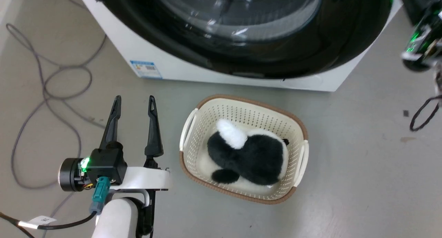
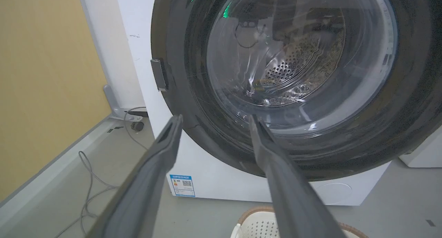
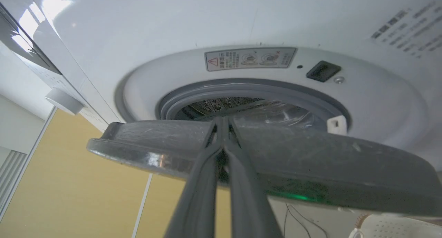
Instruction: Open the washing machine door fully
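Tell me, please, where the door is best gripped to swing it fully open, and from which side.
Grip the door at its thin rim by the white latch hook, coming from the robot's right, into the gap between door and machine. It stands ajar, so the edge is exposed; the glossy front and bulging window look too smooth to pinch. The right gripper sits shut at that rim.

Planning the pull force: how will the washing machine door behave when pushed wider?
The washing machine door likely swings as one rigid disc, already ajar. Its glossy black rim looks slippery for the right hand. The bulging glass window suggests it's heavy.
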Robot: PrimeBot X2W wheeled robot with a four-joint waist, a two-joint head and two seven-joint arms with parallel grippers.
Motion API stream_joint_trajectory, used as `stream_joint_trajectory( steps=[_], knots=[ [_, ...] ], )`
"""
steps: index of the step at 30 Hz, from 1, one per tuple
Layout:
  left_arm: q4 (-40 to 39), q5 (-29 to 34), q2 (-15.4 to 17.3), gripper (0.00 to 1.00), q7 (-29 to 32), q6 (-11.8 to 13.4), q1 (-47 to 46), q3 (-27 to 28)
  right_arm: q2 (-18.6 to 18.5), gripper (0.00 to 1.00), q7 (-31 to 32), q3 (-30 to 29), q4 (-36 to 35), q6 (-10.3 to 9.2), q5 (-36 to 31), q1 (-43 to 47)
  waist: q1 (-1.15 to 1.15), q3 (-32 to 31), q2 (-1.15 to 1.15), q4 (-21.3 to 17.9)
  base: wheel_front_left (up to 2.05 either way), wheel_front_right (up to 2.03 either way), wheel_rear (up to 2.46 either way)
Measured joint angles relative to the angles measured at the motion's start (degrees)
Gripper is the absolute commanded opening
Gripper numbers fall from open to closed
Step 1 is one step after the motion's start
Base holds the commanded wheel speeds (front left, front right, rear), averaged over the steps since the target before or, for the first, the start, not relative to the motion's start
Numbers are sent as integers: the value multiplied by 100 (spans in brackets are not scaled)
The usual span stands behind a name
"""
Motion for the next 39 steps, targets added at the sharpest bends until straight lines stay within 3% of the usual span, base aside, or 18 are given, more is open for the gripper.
stream_joint_trajectory(
  steps=[21,39],
  knots=[
    [156,97,0,100,0,-186,640,289,501,0,244,312,-877,11,-31,1879,-1,-1036,0,-311,0,0,0],
    [231,152,0,100,0,-297,1155,366,1126,0,230,403,-1675,-2,77,3608,-1,-1844,0,-255,0,0,0]
  ],
)
